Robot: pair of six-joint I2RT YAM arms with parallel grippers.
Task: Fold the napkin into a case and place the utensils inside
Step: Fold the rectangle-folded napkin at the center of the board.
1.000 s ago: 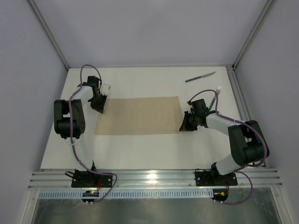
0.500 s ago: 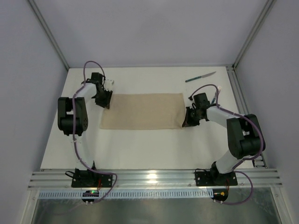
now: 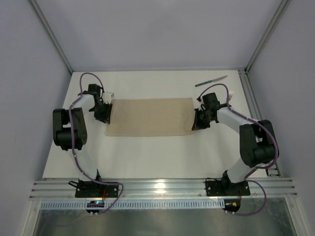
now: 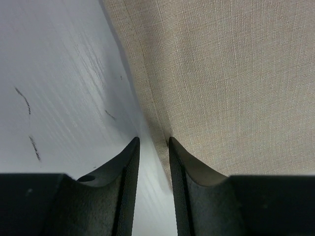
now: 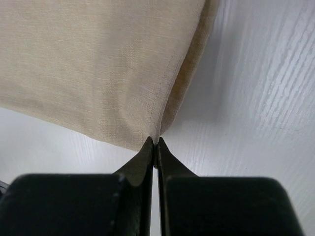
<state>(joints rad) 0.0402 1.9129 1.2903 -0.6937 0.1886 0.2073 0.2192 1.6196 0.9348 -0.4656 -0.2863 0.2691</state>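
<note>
Beige napkin, right edge in right gripper

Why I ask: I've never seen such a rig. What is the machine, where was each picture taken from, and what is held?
Two robot arms are bolted at the near edge of a white table. The wide picture is from a camera overhead; the close-ups are from wrist cameras, each showing its own dark fingers. A beige napkin lies between the arms, a knife far right. The right gripper is shut on the napkin's right edge; the left gripper stands open at its left edge, holding nothing.
</note>
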